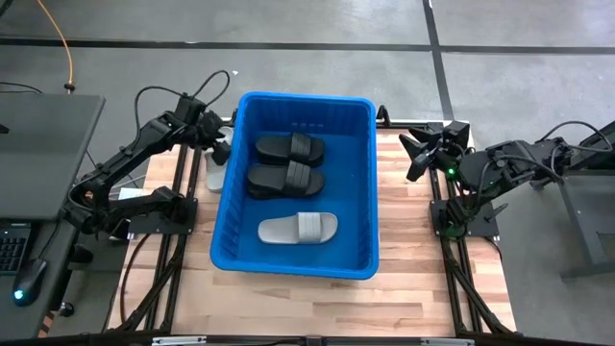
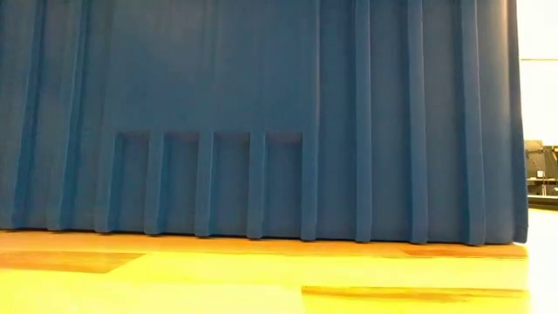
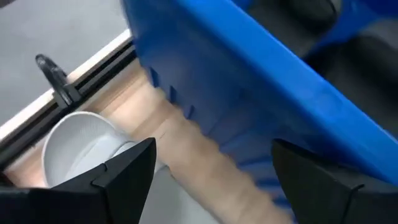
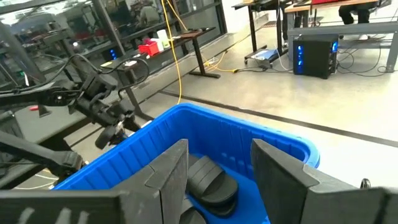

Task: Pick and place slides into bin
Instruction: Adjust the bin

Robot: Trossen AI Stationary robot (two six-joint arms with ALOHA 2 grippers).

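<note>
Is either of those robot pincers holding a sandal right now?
No. The left pincer hangs open over a grey-white slide beside the bin; the right pincer is empty.

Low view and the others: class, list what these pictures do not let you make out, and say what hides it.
- Low view: the bin's blue wall fills it, hiding both arms and all slides.
- High view: the grey-white slide outside the bin is half covered by the left gripper; the bin's rim hides its edge.
- Left wrist view: that slide is cut off behind a finger and blurred.
- Right wrist view: only two black slides show between the right gripper's fingers, the nearer one in part; the rest are hidden.
</note>
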